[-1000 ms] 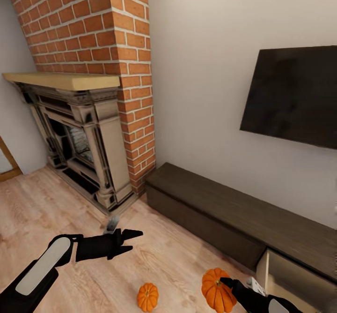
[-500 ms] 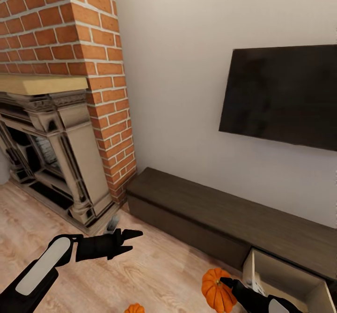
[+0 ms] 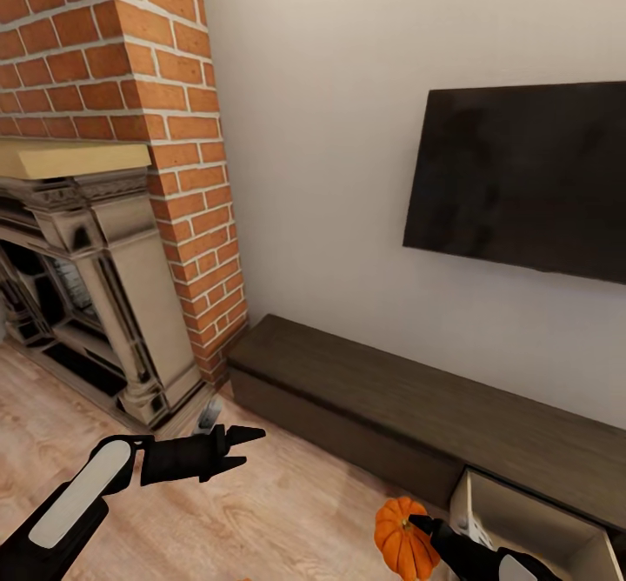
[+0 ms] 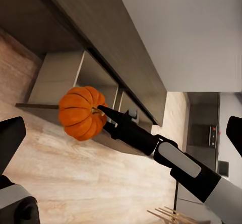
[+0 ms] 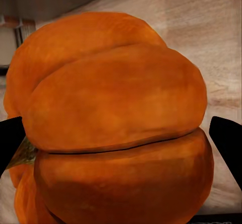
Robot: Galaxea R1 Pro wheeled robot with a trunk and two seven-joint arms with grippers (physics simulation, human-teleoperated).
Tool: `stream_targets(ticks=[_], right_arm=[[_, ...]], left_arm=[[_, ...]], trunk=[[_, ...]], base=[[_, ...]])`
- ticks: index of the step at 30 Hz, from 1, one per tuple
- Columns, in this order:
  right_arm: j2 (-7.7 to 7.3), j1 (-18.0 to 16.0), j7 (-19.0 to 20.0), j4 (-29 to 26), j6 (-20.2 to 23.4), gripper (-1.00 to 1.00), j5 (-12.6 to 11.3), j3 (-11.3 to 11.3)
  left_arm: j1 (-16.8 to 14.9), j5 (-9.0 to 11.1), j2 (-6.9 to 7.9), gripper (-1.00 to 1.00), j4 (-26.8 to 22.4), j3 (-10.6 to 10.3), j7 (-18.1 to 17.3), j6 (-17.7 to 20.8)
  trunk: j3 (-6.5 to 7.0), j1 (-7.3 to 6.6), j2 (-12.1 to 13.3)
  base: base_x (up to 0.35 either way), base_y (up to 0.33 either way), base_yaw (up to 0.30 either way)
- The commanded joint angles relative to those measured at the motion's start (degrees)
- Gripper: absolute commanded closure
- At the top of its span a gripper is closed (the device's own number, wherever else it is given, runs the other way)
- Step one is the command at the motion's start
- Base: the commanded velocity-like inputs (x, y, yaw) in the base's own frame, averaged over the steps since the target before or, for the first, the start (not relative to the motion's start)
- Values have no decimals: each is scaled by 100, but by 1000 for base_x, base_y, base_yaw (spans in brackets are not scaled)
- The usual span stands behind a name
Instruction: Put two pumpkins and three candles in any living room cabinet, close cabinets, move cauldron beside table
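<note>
While clamped in right pincer (image 3: 419, 524), pumpkin (image 3: 402, 539) nears open cabinet (image 3: 522, 524) drawer. Left pincer (image 3: 248, 446) spread, empty. Risks clipping drawer's edge if lowered early.

Soft, even light fills the room — no single source shows, and no hard shadows fall on the pale wall (image 3: 348, 129) or the wooden floor (image 3: 287, 511). The wall shades gently darker toward its lower edge, and a faint soft shadow lies along the base of the cabinet (image 3: 365, 390). The black screen (image 3: 522, 181) shows faint, blurry reflections. The head view leans wide: the brick chimney (image 3: 130, 59) and fireplace (image 3: 96, 285) tilt toward the left edge. Render edges look slightly soft and blocky. In the right wrist view the pumpkin (image 5: 116, 123) sits very close — smoothly shaded, darker on its underside, floor behind it blurred.
</note>
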Motion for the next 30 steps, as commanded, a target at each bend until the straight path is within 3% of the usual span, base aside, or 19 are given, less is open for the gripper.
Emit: stream_targets(ticks=[1,8,17,23,30], right_arm=[[-3,-3,-5,-3,30,100,-61,38],[-3,-3,-5,-3,30,100,-60,39],[-6,-3,16,-4,24,100,-59,39],[-6,-3,65,-14,-10,100,-58,39],[-11,-3,99,-58,-156,100,-21,47]], left_arm=[[-5,15,4,-100,-2,-7,7,6],[-5,16,4,-100,-2,-7,7,7],[-5,15,4,-100,-2,-7,7,7],[-5,31,201,-100,-2,-5,-21,6],[-5,18,222,-100,3,-6,34,-36]], trunk=[[-6,2,-3],[-6,2,-3],[-6,2,-3],[-6,2,-3],[-24,24,-44]], base=[[186,-37,0],[244,-11,0],[33,-20,0],[1,0,0],[0,0,0]])
